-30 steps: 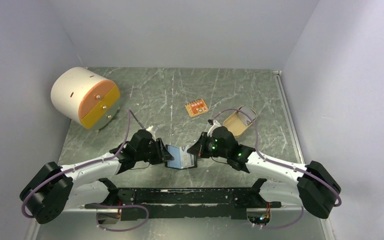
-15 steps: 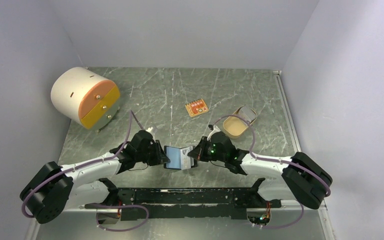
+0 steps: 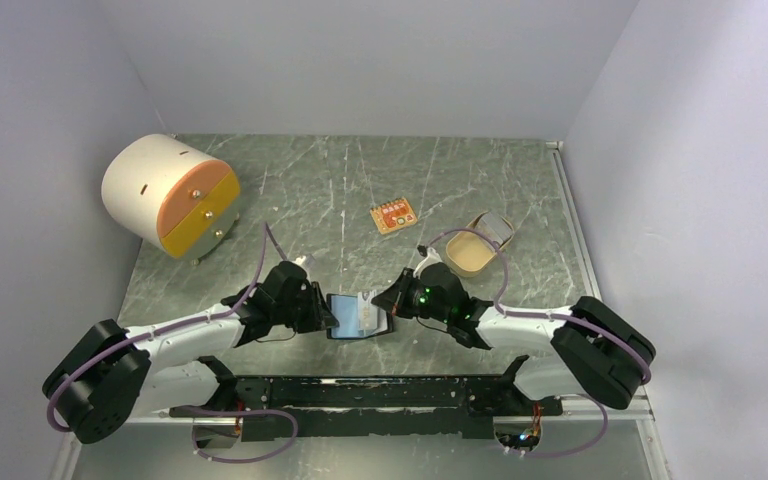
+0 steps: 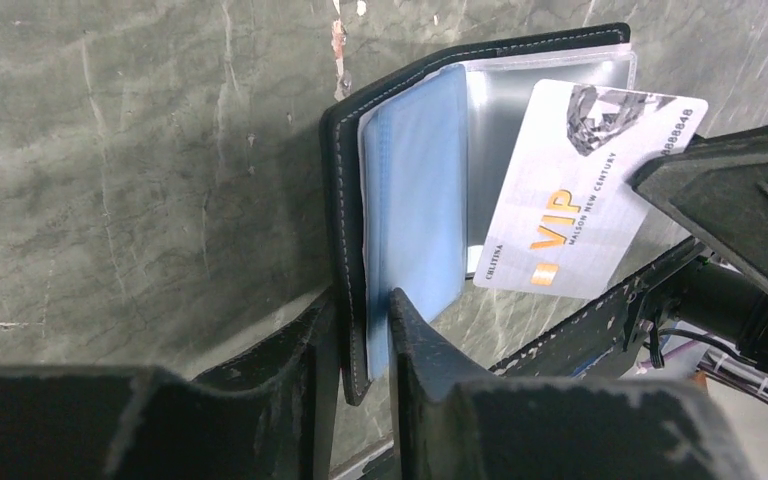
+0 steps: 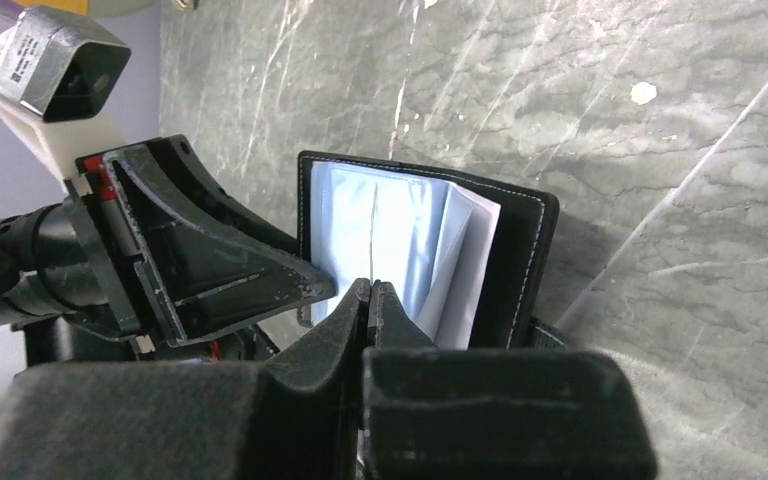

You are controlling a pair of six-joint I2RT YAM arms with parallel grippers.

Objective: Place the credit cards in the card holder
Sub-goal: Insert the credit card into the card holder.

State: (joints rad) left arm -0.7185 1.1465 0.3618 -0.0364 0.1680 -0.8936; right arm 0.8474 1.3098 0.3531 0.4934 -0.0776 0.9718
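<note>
The card holder (image 4: 338, 180) is open at the middle of the counter's (image 3: 360, 180) near edge, between the two end effectors. The left end effector (image 3: 326, 312) has its fingers drawn in narrow, one on each side of the holder's black cover and a blue inner leaf, gripping it at the lower edge in the left wrist view. The bluish leaves fan out from the stitched spine, with a clear glossy pocket beyond them.

The right end effector (image 3: 388, 300) is pinched tight on a credit card (image 4: 580, 190) by one corner. The card's face is pale and silvery, with "VIP" in orange letters. It is tilted, and its lower corner lies over the clear pocket side of the holder; whether that corner is inside a pocket cannot be told. From the right wrist camera the card shows edge-on as a thin line rising from the closed fingertips in front of the blue leaves.

Elsewhere on the counter: a tan tray (image 3: 465, 260) sits behind the right arm, a small orange spiral notebook lies near the middle, well apart from the holder, and a white drum with orange and yellow drawer fronts (image 3: 150, 185) stands at the far left corner.
</note>
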